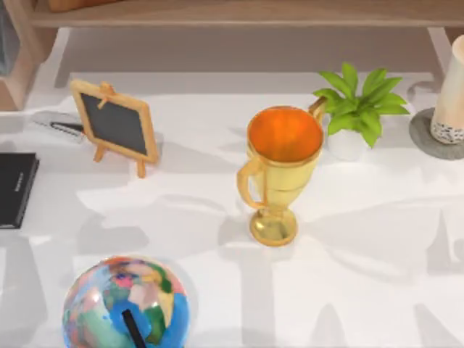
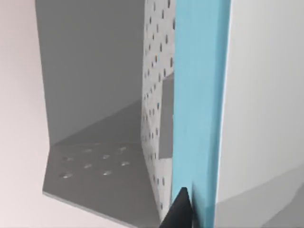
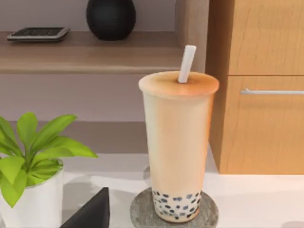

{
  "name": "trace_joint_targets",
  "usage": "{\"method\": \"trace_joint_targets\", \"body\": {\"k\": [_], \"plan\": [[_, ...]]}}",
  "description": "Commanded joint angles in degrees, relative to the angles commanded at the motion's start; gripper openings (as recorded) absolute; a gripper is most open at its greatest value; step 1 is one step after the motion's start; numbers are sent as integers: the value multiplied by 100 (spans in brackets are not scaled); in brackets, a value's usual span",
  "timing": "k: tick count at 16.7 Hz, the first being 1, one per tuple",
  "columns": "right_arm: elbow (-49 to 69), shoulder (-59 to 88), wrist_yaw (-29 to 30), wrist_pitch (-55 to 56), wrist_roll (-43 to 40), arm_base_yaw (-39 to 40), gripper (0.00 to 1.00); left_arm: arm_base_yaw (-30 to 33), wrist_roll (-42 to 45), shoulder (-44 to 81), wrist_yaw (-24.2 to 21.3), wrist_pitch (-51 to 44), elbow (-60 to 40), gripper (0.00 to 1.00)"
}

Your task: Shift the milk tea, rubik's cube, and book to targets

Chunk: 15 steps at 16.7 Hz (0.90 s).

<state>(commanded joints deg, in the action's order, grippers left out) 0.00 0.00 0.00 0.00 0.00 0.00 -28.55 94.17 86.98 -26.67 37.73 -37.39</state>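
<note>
The milk tea point(image 1: 453, 94) stands upright on the grey round disc point(image 1: 428, 138) at the table's far right edge. In the right wrist view the cream cup point(image 3: 178, 142) with its white straw rests on that disc point(image 3: 142, 211), and a dark tip of my right gripper point(image 3: 90, 213) sits apart from it, beside the plant pot. The book's teal-blue cover point(image 2: 197, 109) stands on edge close to the left wrist camera, with a dark tip of my left gripper point(image 2: 179, 209) against it. The thin black slab point(image 1: 14, 188) lies at the table's left edge. The rubik's cube is out of view.
A gold trophy point(image 1: 279, 174) stands mid-table, with a potted plant point(image 1: 355, 116) to its right and a small chalkboard easel point(image 1: 116, 127) at back left. A multicoloured globe point(image 1: 127, 304) sits at front left. A grey perforated metal bracket point(image 2: 104, 156) stands beside the book.
</note>
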Motion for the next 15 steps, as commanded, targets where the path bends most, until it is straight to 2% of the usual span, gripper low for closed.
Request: {"method": "trace_joint_targets", "body": {"k": [9, 15], "plan": [[0, 0, 0, 0, 0, 0, 100, -36, 1229, 778, -52, 324, 1560, 0], [0, 0, 0, 0, 0, 0, 100, -17, 1305, 854, -22, 340, 1708, 0]]}}
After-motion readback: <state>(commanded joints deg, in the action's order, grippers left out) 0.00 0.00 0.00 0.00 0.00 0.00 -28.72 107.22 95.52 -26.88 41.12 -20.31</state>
